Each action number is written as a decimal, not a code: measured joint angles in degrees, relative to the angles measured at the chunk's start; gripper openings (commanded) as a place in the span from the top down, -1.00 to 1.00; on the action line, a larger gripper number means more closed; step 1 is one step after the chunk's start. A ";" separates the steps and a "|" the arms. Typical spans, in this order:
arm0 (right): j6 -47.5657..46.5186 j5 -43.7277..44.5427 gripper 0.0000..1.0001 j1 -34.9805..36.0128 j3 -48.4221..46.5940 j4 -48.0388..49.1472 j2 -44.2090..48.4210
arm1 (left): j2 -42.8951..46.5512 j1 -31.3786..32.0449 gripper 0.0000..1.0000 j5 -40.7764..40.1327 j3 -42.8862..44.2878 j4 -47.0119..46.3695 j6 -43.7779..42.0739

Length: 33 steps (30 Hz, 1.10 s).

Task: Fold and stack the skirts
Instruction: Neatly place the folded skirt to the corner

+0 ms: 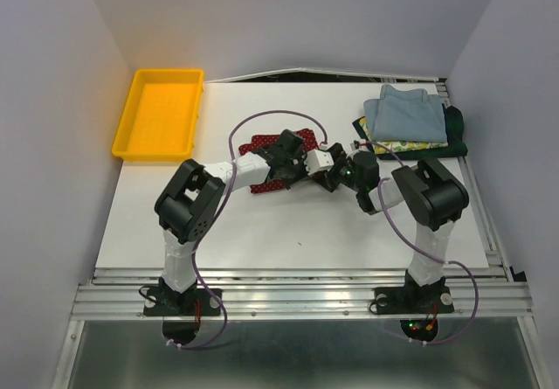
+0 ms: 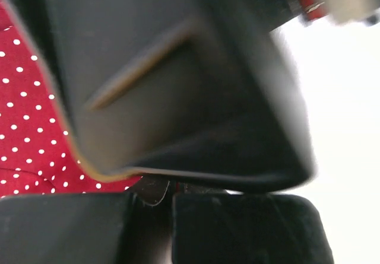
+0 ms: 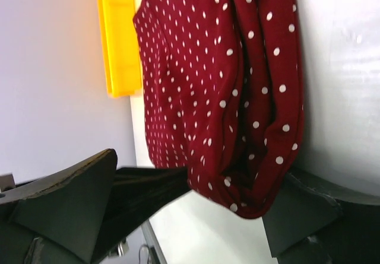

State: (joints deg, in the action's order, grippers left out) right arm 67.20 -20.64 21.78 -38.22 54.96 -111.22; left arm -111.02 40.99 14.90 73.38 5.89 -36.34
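Observation:
The dark red skirt (image 1: 266,179) with tiny white dots lies mid-table under both grippers. My left gripper (image 1: 297,163) sits on its middle; in the left wrist view its fingers (image 2: 89,228) meet at the bottom of the frame (image 2: 169,196). My right gripper (image 1: 327,172) is at the skirt's right edge. In the right wrist view its jaws (image 3: 234,190) are open around a bunched fold of the skirt (image 3: 208,80). The folded light blue skirt (image 1: 406,114) tops the yellow-green patterned one (image 1: 393,147) and the dark green one (image 1: 456,135) at back right.
A yellow plastic tray (image 1: 159,114) stands at the back left, also seen in the right wrist view (image 3: 119,38). Purple cables loop over both arms. A large blurred black body (image 2: 178,86), close to the lens, fills most of the left wrist view.

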 measured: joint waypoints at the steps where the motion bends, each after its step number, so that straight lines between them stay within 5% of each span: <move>1: 0.44 1.88 -0.93 0.24 -0.79 0.44 -0.74 | -0.26 -0.24 1.00 0.46 0.42 0.04 0.61; 12: 2.27 12.83 -0.86 1.95 -6.23 5.55 -6.67 | -1.68 -0.61 1.00 3.80 2.80 -0.26 3.39; 15: 2.71 14.45 -0.63 2.34 -6.56 8.72 -8.31 | -2.40 -0.63 1.00 4.68 3.76 -0.15 3.65; 19: 2.08 15.72 -0.08 2.40 -7.72 10.05 -10.88 | -3.65 -0.68 1.00 5.40 4.55 -0.15 3.78; 23: -2.73 17.70 0.83 2.51 -7.76 9.18 -12.26 | -4.00 -0.94 0.59 6.08 4.55 0.02 3.87; 28: -12.90 18.71 0.99 3.52 -8.50 5.53 -10.78 | -3.43 -1.66 0.19 7.34 4.22 0.72 4.79; 33: -27.28 20.72 0.99 3.67 -9.18 -3.21 -6.16 | 3.67 -4.44 0.07 10.14 1.53 2.75 8.22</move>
State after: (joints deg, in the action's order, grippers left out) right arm 39.92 0.08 25.45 -47.40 51.75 -117.38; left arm -107.35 36.56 25.04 74.91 8.64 -28.12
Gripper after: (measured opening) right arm 0.115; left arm 0.455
